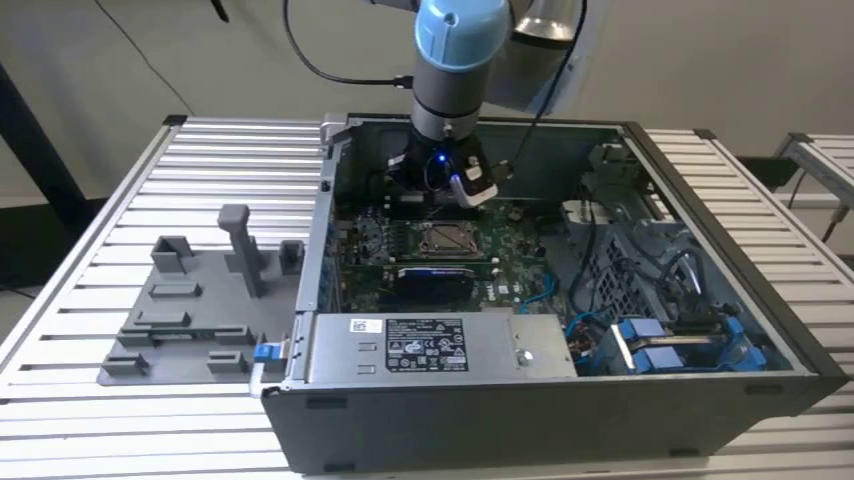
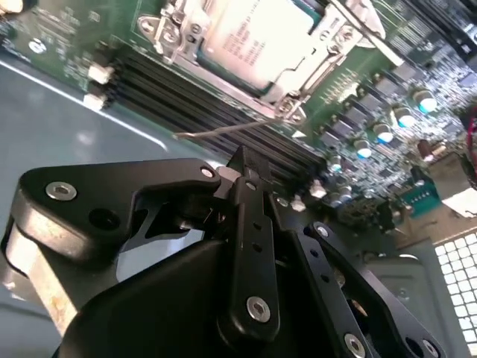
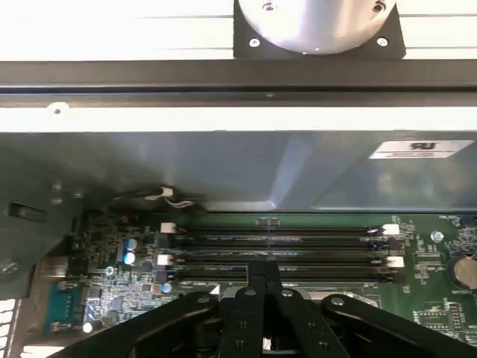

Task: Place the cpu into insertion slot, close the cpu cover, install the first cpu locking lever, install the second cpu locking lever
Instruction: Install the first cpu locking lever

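Pressing the thin wire locking lever [image 2: 223, 130] home calls, I judge, for a slow, steady sweep by the claw [image 2: 242, 162], whose fingers are pinched together on nothing, tips just beside that wire. The cpu [image 2: 261, 37], square and silver-grey, lies in the insertion slot [image 1: 445, 238], framed by the cpu cover [image 2: 173, 33], at six o'clock from the claw in the exterior view.
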`<state>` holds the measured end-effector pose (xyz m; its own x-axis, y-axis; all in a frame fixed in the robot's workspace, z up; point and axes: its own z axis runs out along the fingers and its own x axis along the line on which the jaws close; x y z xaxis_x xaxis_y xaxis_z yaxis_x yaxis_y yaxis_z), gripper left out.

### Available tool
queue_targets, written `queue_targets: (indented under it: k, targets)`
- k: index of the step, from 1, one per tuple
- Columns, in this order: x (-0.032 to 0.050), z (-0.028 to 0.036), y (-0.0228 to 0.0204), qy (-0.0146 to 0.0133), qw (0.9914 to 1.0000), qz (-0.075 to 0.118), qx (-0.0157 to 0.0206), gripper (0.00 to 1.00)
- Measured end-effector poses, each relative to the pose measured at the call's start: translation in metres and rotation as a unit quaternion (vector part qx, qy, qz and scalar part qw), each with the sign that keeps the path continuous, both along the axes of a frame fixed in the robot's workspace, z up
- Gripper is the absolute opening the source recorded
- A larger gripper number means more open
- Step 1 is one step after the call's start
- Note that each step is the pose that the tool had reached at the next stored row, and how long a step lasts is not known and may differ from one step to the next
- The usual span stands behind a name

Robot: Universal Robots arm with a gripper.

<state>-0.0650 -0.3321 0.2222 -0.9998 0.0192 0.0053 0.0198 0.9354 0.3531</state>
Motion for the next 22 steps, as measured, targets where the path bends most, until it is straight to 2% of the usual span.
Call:
queue_targets:
  k: [2,7,12,17,22]
  targets:
    - [-0.0032,-0.001,-0.001,-0.001,1.0,0.0,-0.0002,0.11]
    - [-0.0082,-0.0052,-0.0091,-0.0055,0.99999,0.0,0.0004,0.11]
    - [-0.0083,-0.0111,-0.0093,-0.014,0.9999,0.0,0.0026,0.11]
    - [-0.0083,-0.0158,-0.0093,-0.0195,0.9998,0.001,0.0037,0.11]
    - [-0.0083,-0.0181,-0.0093,-0.0215,0.99976,0.001,0.0042,0.11]
